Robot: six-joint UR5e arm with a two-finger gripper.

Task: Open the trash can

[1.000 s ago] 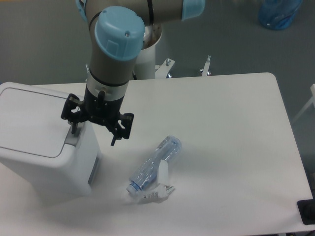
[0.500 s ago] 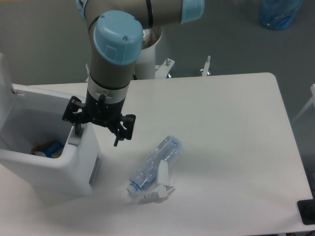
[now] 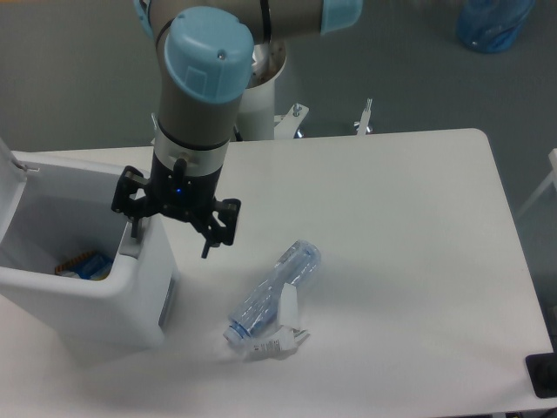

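The trash can [image 3: 83, 287] sits at the left edge of the table [image 3: 392, 261]. Its lid [image 3: 7, 170] is up and tipped back at the far left, so you can look right down inside. The job looks done, or very close to done.

The gripper [image 3: 171, 233] hangs over the right rim of the can, and its two fingers are spread apart with nothing between them. One finger [image 3: 135, 228] points down at the grey push tab [image 3: 128, 246] and looks like it is touching it or almost touching it. The other finger sticks out over the table beside the can.

Here is what could go wrong. If the arm pushes down more on the tab, the lid might drop shut again, or the can might tip or slide, since it stands close to the table's edge. If the arm moves sideways before it goes up, the finger could catch on the rim and drag the can along. Going left could bump the open lid.

Inside the can there is some rubbish near the bottom: something orange and something blue [image 3: 85, 264]. I cannot tell what they are.

On the table near the can lies a squashed clear plastic bottle [image 3: 274, 292] with a bit of white paper [image 3: 268, 346] by it, well out of the gripper's way
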